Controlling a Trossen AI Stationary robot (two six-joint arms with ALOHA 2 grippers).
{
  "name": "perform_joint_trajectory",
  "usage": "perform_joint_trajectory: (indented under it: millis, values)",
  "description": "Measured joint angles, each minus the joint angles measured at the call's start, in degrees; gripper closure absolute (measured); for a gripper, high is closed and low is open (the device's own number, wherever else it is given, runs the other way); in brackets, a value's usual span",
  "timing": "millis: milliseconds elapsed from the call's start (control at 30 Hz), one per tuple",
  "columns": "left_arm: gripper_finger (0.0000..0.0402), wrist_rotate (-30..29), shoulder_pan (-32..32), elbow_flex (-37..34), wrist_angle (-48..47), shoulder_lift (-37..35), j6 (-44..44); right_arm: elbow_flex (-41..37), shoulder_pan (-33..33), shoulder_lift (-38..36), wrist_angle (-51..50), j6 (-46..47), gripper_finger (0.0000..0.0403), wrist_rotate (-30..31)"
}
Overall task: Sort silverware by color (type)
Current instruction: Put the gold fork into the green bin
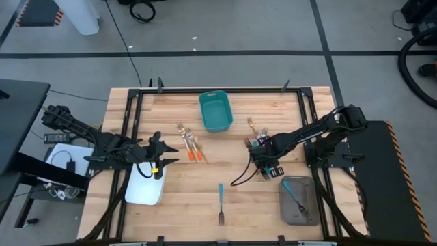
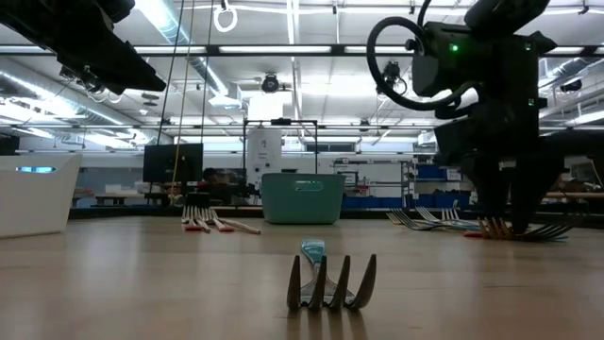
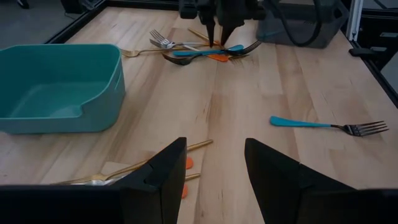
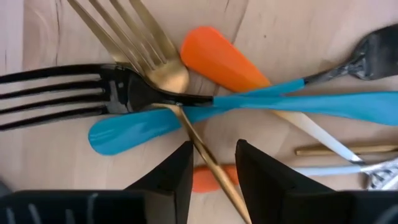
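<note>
My right gripper (image 4: 214, 165) is open, pointing down into a pile of silverware (image 1: 258, 141) right of the teal bin. In the right wrist view its fingers stand on either side of a gold fork's thin handle (image 4: 193, 140), with room to spare. A blue handle (image 4: 149, 130), an orange handle (image 4: 221, 59) and a dark fork lie crossed there. My left gripper (image 1: 164, 152) is open above the table's left part, near the white tray (image 1: 145, 190). Just ahead of it lie orange-handled and gold forks (image 1: 191, 147). One blue-handled fork (image 1: 221, 198) lies alone near the near edge.
The teal bin (image 1: 216, 113) stands at the table's far middle. A grey tray (image 1: 307, 213) at the near right holds one blue-handled utensil (image 1: 295, 198). Bare wood lies between the two piles and around the lone blue fork.
</note>
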Motion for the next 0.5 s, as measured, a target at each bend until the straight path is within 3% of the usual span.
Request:
perform_joint_trajectory:
  millis: [200,500]
  values:
    - [0.0230,0.0,0.0,0.0,0.0,0.0,0.0,-1.5,0.0,-0.3,2.5,0.0,0.0306,0.0]
    - [0.0230,0.0,0.0,0.0,-0.1,0.0,0.0,-2.1,0.0,-0.2,2.6,0.6,0.0382,-0.3]
